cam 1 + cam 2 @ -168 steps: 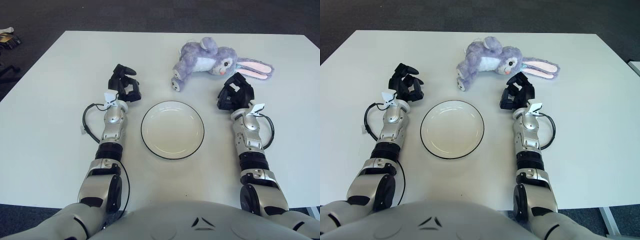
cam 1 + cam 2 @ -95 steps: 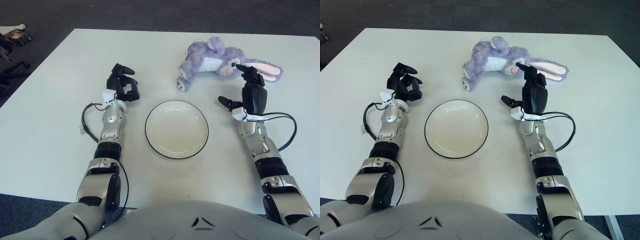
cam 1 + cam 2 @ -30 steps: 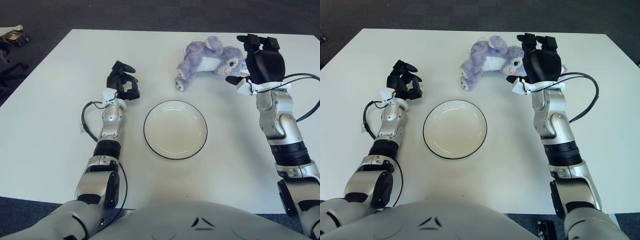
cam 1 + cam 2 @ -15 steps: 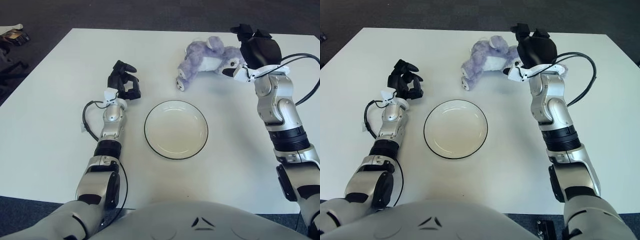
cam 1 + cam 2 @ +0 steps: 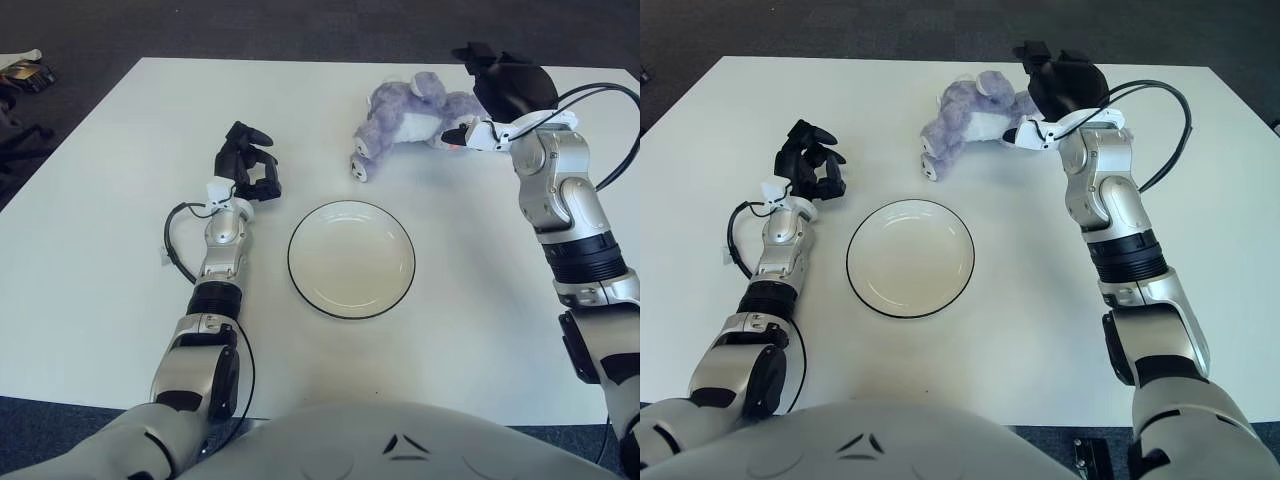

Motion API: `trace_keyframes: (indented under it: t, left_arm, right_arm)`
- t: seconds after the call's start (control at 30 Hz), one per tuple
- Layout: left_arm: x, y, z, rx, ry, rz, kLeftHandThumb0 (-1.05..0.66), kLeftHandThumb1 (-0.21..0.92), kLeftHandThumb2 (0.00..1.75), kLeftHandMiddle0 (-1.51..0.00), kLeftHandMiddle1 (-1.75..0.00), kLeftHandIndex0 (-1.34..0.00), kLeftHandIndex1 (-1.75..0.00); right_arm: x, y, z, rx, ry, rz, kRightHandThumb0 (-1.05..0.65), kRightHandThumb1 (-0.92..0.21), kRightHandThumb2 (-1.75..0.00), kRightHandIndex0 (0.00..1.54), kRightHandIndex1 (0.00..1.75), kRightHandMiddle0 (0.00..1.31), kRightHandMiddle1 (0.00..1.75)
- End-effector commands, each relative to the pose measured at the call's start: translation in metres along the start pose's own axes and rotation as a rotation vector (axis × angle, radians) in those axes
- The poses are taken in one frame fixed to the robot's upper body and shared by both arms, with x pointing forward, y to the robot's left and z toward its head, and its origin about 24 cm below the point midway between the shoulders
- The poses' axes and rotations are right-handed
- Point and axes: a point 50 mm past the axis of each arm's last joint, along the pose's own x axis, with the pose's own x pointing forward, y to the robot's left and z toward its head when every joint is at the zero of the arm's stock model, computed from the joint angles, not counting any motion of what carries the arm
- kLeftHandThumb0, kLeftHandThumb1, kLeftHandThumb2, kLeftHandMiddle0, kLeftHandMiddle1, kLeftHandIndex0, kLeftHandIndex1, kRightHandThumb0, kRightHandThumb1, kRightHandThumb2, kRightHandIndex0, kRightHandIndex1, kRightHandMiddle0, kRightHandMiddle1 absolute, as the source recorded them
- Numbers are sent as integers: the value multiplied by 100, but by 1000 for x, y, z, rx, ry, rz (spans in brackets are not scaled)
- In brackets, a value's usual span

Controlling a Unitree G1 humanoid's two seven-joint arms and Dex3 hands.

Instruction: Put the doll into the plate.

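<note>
Purple plush bunny [image 5: 405,122] lies far right of the white plate [image 5: 351,259], unlifted; right hand [image 5: 505,85] covers its head.
Grip cannot be told; next: clamp, lift, carry near-left to plate. Left hand [image 5: 247,165] curls empty.

Lilac-and-white doll [image 5: 405,124]; black-rimmed white plate [image 5: 351,259]
</note>
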Motion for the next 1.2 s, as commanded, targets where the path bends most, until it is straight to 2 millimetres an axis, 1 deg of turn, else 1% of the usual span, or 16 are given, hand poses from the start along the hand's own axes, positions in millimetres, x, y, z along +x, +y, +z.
trace_keyframes:
  t: [0.0,0.23,0.37,0.5,0.63,0.67,0.77,0.87,1.03,1.17]
  left_arm:
    - [-24,0,-26,-5,123,0,-1,27,138,-54,-175,-52,-175]
    - [-25,-1,-26,-14,126,0,-1,27,138,-54,-175,-52,-175]
    - [-26,-1,-25,-18,125,0,-1,27,138,-54,-175,-52,-175]
    - [-26,-1,-25,-19,130,-1,-1,27,138,-53,-175,-52,-175]
    - [-27,-1,-25,-23,132,-3,-1,28,138,-53,-175,-52,-175]
    - [-27,-1,-25,-24,132,-4,-1,28,137,-53,-175,-51,-175]
    - [-27,-1,-25,-26,129,-4,-1,28,137,-53,-175,-51,-175]
    - [-27,-1,-25,-27,126,1,-1,28,137,-53,-175,-51,-175]
    - [-27,0,-25,-22,131,10,-1,28,137,-53,-175,-51,-175]
    - [-27,1,-25,-17,135,13,-1,27,138,-53,-175,-52,-175]
  right_arm:
    - [8,-5,3,-34,-21,62,-105,-62,-63,1,175,0,28]
    - [19,-6,6,-67,-6,167,-105,-63,-63,0,175,0,25]
    - [22,-6,7,-71,11,202,-105,-63,-62,3,175,0,24]
    - [26,-2,7,-35,31,228,-105,-62,-62,6,175,0,23]
    - [29,0,8,-1,38,229,-104,-55,-68,9,175,0,20]
    - [30,0,8,8,39,228,-100,-50,-73,10,175,0,19]
    - [34,3,8,43,44,219,-91,-41,-84,11,175,0,15]
    - [38,10,7,85,56,193,-85,-36,-90,11,175,0,14]
    - [42,16,6,92,66,144,-83,-33,-95,10,175,0,13]
    - [44,21,6,68,68,105,-86,-36,-93,18,175,0,18]
